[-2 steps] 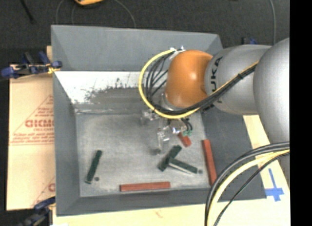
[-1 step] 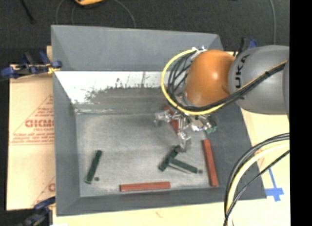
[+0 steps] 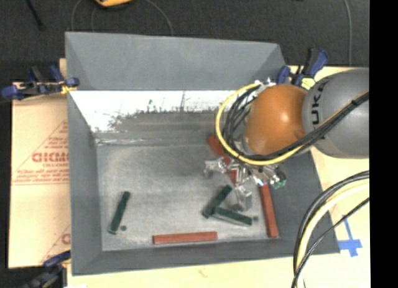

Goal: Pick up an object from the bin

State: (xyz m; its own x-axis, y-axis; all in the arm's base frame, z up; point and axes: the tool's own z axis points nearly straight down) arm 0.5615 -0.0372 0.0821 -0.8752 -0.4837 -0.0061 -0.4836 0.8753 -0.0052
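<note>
My gripper (image 3: 239,180) hangs low in the right half of the bin, under the orange wrist cover. Just below it two dark green sticks lie crossed on the floor: one (image 3: 217,202) slants up toward the gripper, the other (image 3: 236,219) lies nearly flat beneath it. The gripper's lower metal tip is right above the upper end of the slanted stick. A red-brown stick (image 3: 268,209) lies along the right wall next to the gripper. Another red-brown piece (image 3: 215,144) pokes out from behind the gripper at its upper left, mostly hidden.
A long red-brown stick (image 3: 185,238) lies along the front wall. A single dark green stick (image 3: 118,212) rests far off at the front left. The arm and its cables cover the bin's right rear corner.
</note>
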